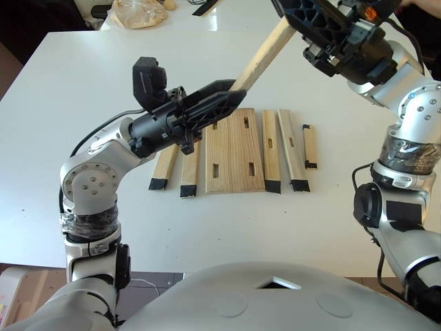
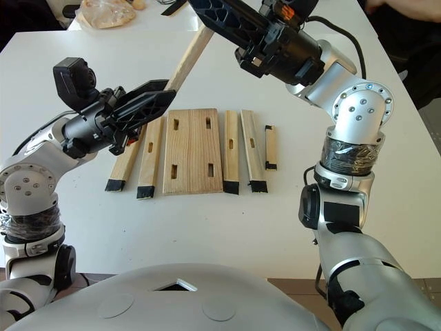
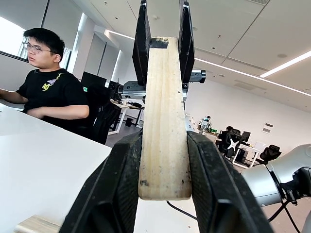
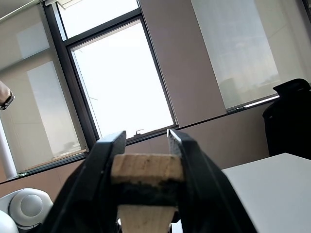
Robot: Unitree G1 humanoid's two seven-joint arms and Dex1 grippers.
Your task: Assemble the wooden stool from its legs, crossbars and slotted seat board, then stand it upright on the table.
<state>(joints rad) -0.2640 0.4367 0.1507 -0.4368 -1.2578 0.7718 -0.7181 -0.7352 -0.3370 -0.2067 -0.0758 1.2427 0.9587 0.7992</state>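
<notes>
In the left eye view the left arm bends at the elbow and stretches forward and inward, high over the white surface (image 1: pixel 76 89). The left gripper (image 1: pixel 233 95) is clamped on the lower end of a wooden crossbar (image 1: pixel 265 58) that slants up and away. Under it the seat board (image 1: pixel 234 148) lies flat, with two wooden pieces (image 1: pixel 165 169) just beside it on the left and three more pieces (image 1: pixel 271 148) on the right, all lined up side by side. In the right eye view the right arm rises from its elbow and folds back toward the middle, forearm high over the far side. The right gripper (image 2: pixel 213 17) is clenched on the crossbar's upper end, so the crossbar hangs in the air between both. In the left wrist view the crossbar runs lengthwise between the left gripper's fingers (image 3: pixel 121 189), touching both. In the right wrist view the crossbar's black-capped end sits squeezed between two fingers (image 4: pixel 104 160).
</notes>
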